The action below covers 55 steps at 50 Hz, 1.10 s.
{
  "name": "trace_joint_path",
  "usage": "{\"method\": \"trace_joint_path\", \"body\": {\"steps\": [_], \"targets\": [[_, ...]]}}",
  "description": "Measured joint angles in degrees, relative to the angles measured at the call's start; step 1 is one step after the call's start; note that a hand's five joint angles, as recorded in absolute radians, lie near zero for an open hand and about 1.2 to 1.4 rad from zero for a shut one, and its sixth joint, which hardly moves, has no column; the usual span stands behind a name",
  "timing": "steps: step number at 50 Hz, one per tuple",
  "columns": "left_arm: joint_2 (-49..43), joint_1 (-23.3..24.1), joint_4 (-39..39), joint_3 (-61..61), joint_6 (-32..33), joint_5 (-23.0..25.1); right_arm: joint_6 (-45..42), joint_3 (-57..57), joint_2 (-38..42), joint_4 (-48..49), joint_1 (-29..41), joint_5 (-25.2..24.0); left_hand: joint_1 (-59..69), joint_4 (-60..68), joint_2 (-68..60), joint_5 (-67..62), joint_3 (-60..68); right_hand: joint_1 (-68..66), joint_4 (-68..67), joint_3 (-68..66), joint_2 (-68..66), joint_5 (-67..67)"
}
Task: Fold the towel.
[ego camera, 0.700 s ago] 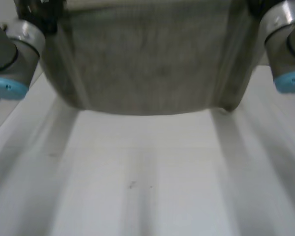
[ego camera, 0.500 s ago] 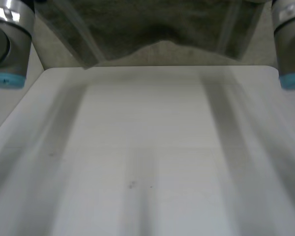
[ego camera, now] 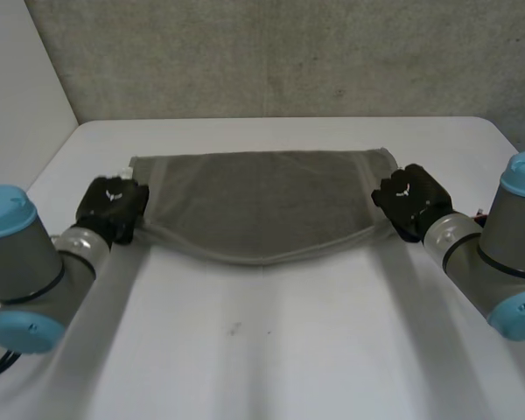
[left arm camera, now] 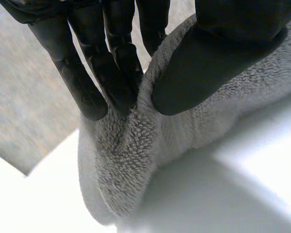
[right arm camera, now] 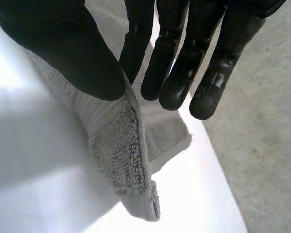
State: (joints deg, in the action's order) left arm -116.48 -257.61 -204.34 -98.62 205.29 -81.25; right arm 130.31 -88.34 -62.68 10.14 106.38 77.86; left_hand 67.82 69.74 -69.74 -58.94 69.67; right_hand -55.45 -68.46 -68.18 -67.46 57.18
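towel: grey terry, spread across the far half of the white table, near edge sagging to a shallow point at its middle | left hand: at the towel's left end, edge pinched between thumb and fingers | right hand: at the right end, thumb and fingers pinching a corner

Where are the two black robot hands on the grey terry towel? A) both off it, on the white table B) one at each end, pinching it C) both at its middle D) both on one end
B: the left hand pinches one end of the grey terry towel and the right hand pinches the other end, as each wrist view shows.
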Motion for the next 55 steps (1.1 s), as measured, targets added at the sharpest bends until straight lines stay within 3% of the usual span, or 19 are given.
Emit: {"method": "trace_joint_path", "body": {"steps": [5,6,12,17,21,28,35,45,51,55], "targets": [[3.77,-1.04,7.72,-3.29,4.31,-0.09,-1.12,-0.93,-2.82,-6.48,-0.39,0.23,0.0,0.0,0.0,0.0,0.0,0.0,0.0,0.0,-0.01,0.0],[6.56,-2.0,14.91,-4.78,8.56,-0.09,-3.37,-1.4,-5.95,-16.33,-1.24,0.32,0.0,0.0,0.0,0.0,0.0,0.0,0.01,0.0,0.0,0.0],[13.52,-4.33,36.21,-5.88,20.43,0.83,-11.22,-1.38,-11.0,-41.37,-3.33,-0.65,0.0,0.0,0.0,0.0,0.0,0.0,0.0,0.0,0.0,0.01],[15.1,-4.65,39.99,-3.98,23.11,3.07,-13.65,0.25,-11.49,-45.22,-3.58,-2.04,0.02,0.0,0.0,0.0,0.0,0.0,0.01,0.0,0.0,0.01],[12.8,-4.14,35.19,-0.9,21.94,4.67,-12.42,3.0,-8.59,-39.52,-3.33,-1.73,0.25,0.0,0.0,0.0,0.0,0.0,0.0,0.0,0.0,0.01],[3.02,-1.98,21.99,6.97,16.46,4.9,-8.01,9.75,1.71,-26.24,-2.23,2.96,0.25,0.0,0.0,0.0,0.0,0.0,0.0,0.0,0.0,0.01],[-4.78,-0.81,15.07,14.75,14.1,4.31,-5.89,15.39,9.29,-12.15,-0.28,5.38,0.25,0.0,0.0,0.0,0.0,0.0,0.01,0.0,0.0,0.01],[-14.44,0.03,12.66,25.02,14.38,0.47,-2.34,18.31,15.87,8.28,0.21,5.21,0.25,0.0,0.0,0.0,0.0,0.0,0.0,0.0,0.0,0.01],[-18.85,0.15,12.71,29.12,14.69,-1.79,-2.3,20.23,20.81,12.71,0.18,3.5,0.25,0.0,0.0,-0.01,0.0,0.0,0.0,0.0,0.0,0.01],[-20.98,0.22,12.94,31.01,14.74,-3.41,-2.16,22.43,24.17,13.39,0.15,-0.67,0.42,-0.76,0.74,-0.08,-0.73,0.1,0.14,0.14,0.12,-0.1]]}}
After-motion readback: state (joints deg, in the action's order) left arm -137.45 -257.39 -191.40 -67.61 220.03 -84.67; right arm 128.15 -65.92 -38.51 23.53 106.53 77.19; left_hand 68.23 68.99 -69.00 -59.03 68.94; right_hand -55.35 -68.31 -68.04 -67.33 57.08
